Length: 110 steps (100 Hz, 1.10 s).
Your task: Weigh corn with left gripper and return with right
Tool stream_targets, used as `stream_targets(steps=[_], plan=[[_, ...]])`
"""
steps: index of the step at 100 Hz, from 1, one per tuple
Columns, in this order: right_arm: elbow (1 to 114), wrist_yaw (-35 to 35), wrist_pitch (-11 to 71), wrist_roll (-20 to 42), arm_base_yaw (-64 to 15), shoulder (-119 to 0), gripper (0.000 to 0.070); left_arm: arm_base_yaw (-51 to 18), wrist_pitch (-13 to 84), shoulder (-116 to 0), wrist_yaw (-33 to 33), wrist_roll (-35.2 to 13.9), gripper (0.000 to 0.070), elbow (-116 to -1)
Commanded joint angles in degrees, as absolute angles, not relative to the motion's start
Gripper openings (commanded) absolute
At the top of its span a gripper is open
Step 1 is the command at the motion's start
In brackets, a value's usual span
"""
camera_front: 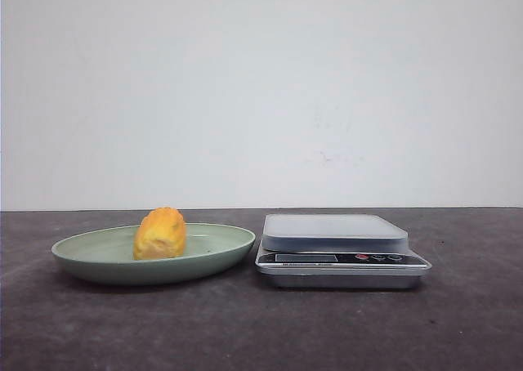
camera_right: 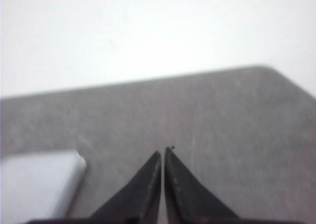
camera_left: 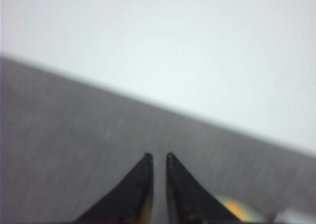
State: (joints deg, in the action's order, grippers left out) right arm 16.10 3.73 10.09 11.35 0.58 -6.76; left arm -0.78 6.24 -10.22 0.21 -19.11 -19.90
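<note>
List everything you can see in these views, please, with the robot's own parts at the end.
corn: one, yellow-orange, lying on the plate, left of the scale.
plate: one, pale green, on the table's left part.
scale: one, silver with a grey platform, nothing on it, on the table right of the plate.
table: one, dark grey, under everything.
wall: one, white, behind the table.
left gripper: one, black, fingers nearly together with a narrow gap, holding nothing, above the table.
right gripper: one, black, fingertips almost touching, holding nothing, above the table beside the scale.
</note>
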Motion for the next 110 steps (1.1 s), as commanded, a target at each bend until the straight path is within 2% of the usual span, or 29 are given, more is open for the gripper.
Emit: stream_targets(steps=[1,8,19,23,26,29,35,41,45,50,57,75,91,103,110], plan=[[21.32,5.54,10.85,15.03,0.51,-10.59,0.0006,-0.8,7.42,-16.01,0.62,-20.12,0.0009,-25.43],[27.53,7.46,13.85,17.45,0.51,-14.79,0.0006,-0.82,9.04,-21.52,2.07,-19.92,0.0009,-31.2],[37.04,9.28,19.11,16.08,0.49,-21.23,0.0006,-0.82,11.86,-29.06,5.39,-18.57,0.0015,-39.46],[39.94,9.63,20.38,15.11,0.4,-23.31,0.0008,-0.82,12.93,-31.53,7.11,-18.63,0.0062,-42.0],[41.87,9.63,21.12,14.55,0.25,-24.64,0.0021,-0.82,13.61,-33.17,8.45,-18.68,0.0131,-43.66],[43.62,9.63,21.63,14.33,0.08,-25.78,0.0071,-0.82,14.2,-34.65,9.87,-18.65,0.021,-45.12],[46.37,9.65,22.09,14.24,-0.27,-27.62,0.0251,-0.89,14.94,-37.15,12.71,-18.68,0.0345,-47.22],[48.34,9.89,22.41,14.15,-0.6,-28.82,0.0425,-1.17,16.16,-38.98,14.81,-18.68,0.036,-48.73],[49.23,10.66,22.41,14.13,-0.78,-29.45,0.0481,-1.52,17.3,-39.83,15.29,-18.68,0.036,-49.45],[50.22,11.27,22.83,14.13,-0.91,-30.09,0.0487,-2.04,18.37,-40.6,15.53,-18.57,0.0363,-49.93],[51.35,11.88,23.7,14.13,-1.06,-30.98,0.0487,-3.05,18.7,-41.3,15.57,-18.61,0.0409,-50.0],[53.12,15.05,26.06,14.15,-1.06,-33.34,0.0487,-8.6,17.54,-44.69,15.4,-18.5,0.0406,-50.0],[53.3,16.6,27.33,14.17,-1.08,-35.16,0.049,-15.49,16.69,-51.86,10.79,-16.25,0.0406,-50.0],[53.32,16.58,27.75,14.2,-1.08,-36.01,0.0564,-19.77,14.41,-58.85,7.38,-15.66,0.0405,-50.0],[53.32,16.67,27.9,14.17,-1.08,-36.27,0.0568,-21.76,12.95,-63.0,5.5,-15.66,0.0406,-50.0]])
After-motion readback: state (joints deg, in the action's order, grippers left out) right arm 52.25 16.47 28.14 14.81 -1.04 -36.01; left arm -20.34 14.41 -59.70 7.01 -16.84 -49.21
